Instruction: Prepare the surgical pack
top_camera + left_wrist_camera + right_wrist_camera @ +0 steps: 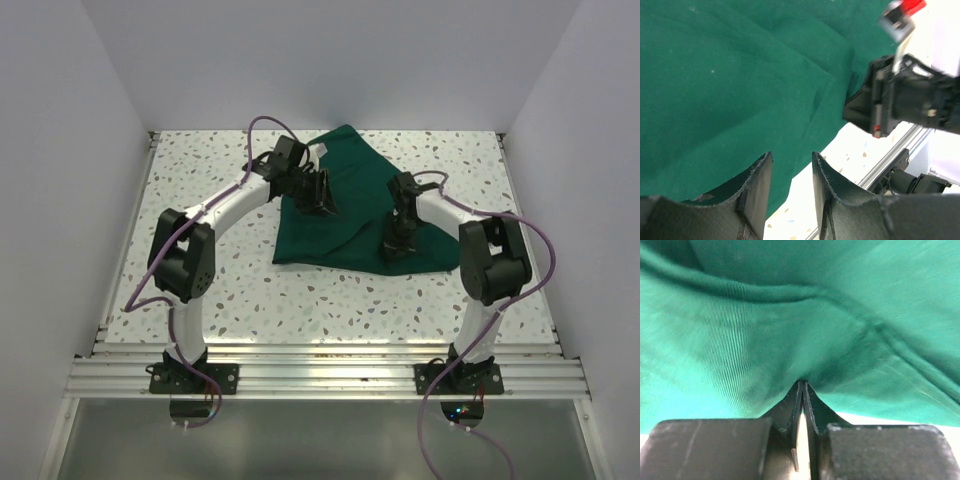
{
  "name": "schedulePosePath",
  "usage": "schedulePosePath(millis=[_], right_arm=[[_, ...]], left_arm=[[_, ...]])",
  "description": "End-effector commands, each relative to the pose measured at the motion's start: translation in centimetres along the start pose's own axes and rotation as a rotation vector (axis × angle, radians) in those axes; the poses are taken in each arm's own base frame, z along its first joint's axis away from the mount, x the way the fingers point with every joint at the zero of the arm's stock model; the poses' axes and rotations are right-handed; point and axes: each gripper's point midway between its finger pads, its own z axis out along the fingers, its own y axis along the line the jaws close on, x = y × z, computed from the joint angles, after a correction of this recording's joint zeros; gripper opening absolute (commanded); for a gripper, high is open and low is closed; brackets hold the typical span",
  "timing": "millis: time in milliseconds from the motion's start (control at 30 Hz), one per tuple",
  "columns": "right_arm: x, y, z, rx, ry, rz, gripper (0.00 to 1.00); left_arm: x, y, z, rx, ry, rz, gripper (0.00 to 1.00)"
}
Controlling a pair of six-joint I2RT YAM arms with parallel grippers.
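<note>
The surgical pack, a large dark green fabric drape (350,205), lies crumpled in the middle of the speckled table. My left gripper (322,200) hovers over its left part, open and empty. In the left wrist view the left gripper (791,156) has its jaws apart above the drape's edge (740,75), with bare table showing between them. My right gripper (393,250) is at the drape's near right edge. In the right wrist view the right gripper (803,382) is shut, pinching a fold of the drape (790,315) that bunches at the fingertips.
The speckled table (220,160) is enclosed by white walls on three sides. An aluminium rail (330,365) runs along the near edge by the arm bases. The right arm's wrist (910,97) shows in the left wrist view, close beside the drape.
</note>
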Motion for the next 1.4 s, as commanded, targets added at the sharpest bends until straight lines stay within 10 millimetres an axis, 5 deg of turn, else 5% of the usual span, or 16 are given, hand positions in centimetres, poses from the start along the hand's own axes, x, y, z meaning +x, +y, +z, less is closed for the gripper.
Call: schedulePosePath(millis=[0,133,300,567,900,1133,1233,1267,1367], right_arm=[[-4.0,-1.4,-4.6,0.036,-0.16,0.019,0.08],[-6.9,-7.2,-8.4,0.089,-0.285,0.157,0.27],[-7.6,-13.6,-7.3,0.161,-0.31,0.331,0.66],[-8.5,-19.9,-5.4,0.222,-0.36,0.484,0.79],[-9.9,-21.5,-1.0,0.205,-0.287,0.494,0.74],[-11.0,-22.1,0.2,0.166,-0.3,0.485,0.66],[-11.3,-21.8,0.5,0.134,-0.294,0.473,0.5],[-11.3,-21.6,0.3,0.123,-0.297,0.469,0.33],[-11.6,-20.5,-0.6,0.059,-0.33,0.438,0.16]], left_arm=[[-1.6,-1.2,-0.9,0.028,-0.031,0.051,0.41],[-1.8,-0.9,-1.4,0.011,-0.043,0.079,0.41],[-1.5,-0.7,-1.7,0.001,-0.045,0.1,0.41],[-0.3,0.0,-2.1,-0.007,-0.03,0.121,0.41],[-0.1,0.7,-2.5,0.009,-0.015,0.111,0.42],[-0.3,1.4,-2.9,0.0,-0.012,0.103,0.42],[0.0,1.8,-3.0,-0.011,-0.006,0.097,0.42],[0.1,2.0,-2.9,-0.014,-0.004,0.094,0.41],[-0.1,2.5,-3.3,-0.028,-0.013,0.087,0.41]])
